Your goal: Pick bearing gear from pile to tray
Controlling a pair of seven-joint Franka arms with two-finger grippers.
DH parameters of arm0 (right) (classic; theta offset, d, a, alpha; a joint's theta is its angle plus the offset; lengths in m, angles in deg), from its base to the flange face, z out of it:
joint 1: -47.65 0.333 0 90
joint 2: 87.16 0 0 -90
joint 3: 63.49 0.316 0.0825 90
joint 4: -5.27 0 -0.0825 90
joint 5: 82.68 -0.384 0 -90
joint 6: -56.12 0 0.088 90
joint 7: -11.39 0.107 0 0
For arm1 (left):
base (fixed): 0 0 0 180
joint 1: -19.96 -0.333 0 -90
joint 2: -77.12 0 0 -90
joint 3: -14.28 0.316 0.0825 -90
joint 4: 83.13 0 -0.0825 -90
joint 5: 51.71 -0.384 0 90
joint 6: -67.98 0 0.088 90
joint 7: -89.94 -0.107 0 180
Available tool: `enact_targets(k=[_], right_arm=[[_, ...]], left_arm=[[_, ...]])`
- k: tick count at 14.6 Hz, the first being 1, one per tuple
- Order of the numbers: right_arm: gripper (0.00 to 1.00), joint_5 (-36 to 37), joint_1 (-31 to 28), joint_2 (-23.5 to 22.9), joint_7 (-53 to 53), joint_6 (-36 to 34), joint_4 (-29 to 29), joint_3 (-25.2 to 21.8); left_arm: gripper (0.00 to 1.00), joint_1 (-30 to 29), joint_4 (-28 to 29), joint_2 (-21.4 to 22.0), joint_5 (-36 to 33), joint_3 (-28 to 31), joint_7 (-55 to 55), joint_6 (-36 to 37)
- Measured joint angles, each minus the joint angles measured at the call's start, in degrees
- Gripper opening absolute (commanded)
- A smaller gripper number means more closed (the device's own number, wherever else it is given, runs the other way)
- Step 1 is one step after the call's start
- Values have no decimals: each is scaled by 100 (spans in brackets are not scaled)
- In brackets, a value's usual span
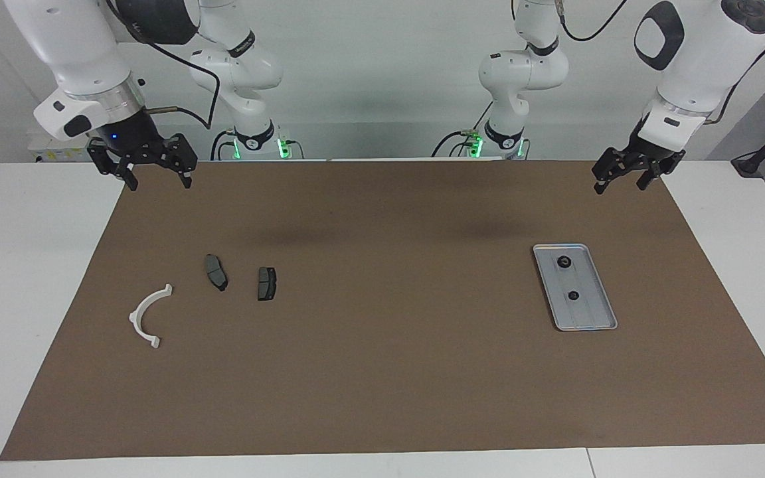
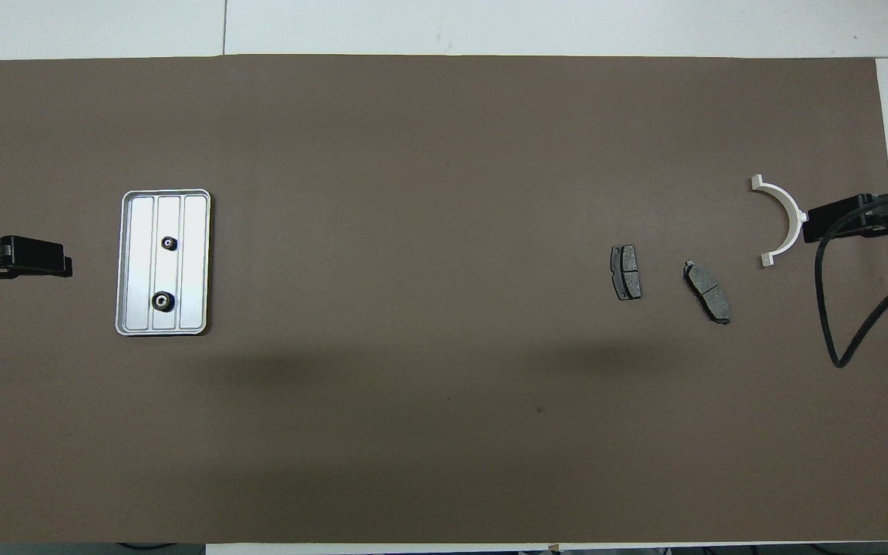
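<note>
Apparently done: I see two small black round bearing gears [image 1: 563,262] lying in the flat silver-grey metal tray [image 1: 595,324].
Tray axis: runs away from robots.
Left claw [image 1: 623,176]: spread, empty, nearer tray.
Right claw [image 1: 157,174]: spread, empty, waiting.

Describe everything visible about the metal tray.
The tray is a flat, silver-grey metal rectangle with rounded corners, a low raised rim and faint lengthwise ridges. It lies flat on the brown mat toward the left arm's end of the table, its long side running away from the robots. Two small black round rings sit in it, apart from each other: one nearer the robots, one about mid-tray. No gripper touches it.
</note>
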Motion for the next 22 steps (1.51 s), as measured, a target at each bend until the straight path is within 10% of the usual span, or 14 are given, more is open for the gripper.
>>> enact_targets(k=[22], right_arm=[[100,0,12,0,0,-4,-1,3]], left_arm=[[100,-211,-792,-561,2,-388,153,238]])
